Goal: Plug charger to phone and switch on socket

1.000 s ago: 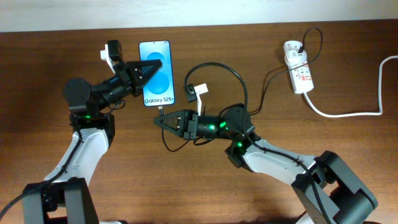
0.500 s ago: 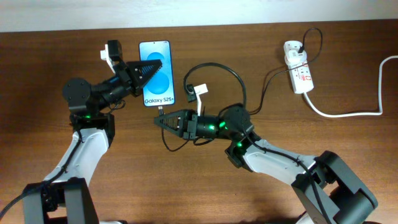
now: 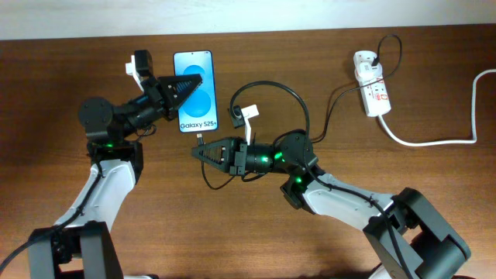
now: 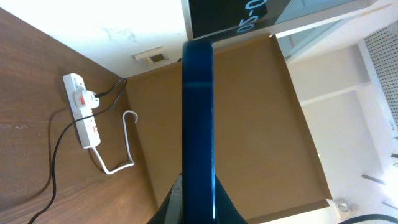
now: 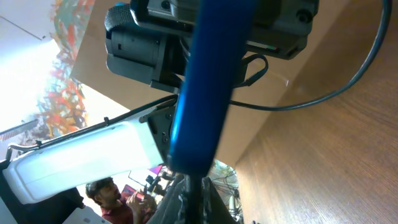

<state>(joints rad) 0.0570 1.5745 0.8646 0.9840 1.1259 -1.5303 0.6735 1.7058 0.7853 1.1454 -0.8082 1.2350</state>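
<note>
The step in hand looks like seating the plug in the phone's port. Nearest, the right claw (image 3: 195, 149) is pinched together on the plug end of the charger (image 3: 298, 97). The charger's thin black cable loops off to the right and far side across the table (image 3: 256, 240). The plug tip sits right at the near edge of the phone (image 3: 194, 63); whether it is fully home I cannot tell.

To do it well, line the plug up with the phone's long axis and push straight toward the far side in one short, slow stroke, without twisting. A skewed push could scrape the port or shove the phone out of its grip.

Beyond it, the left claw (image 3: 198, 80) is clamped shut on the phone, reaching in from the left over the blue screen. The left wrist view shows the phone edge-on between its fingers. It should brace firmly against the push.

Far right, the socket (image 3: 372, 91) lies well apart, with neither claw near its switches.
</note>
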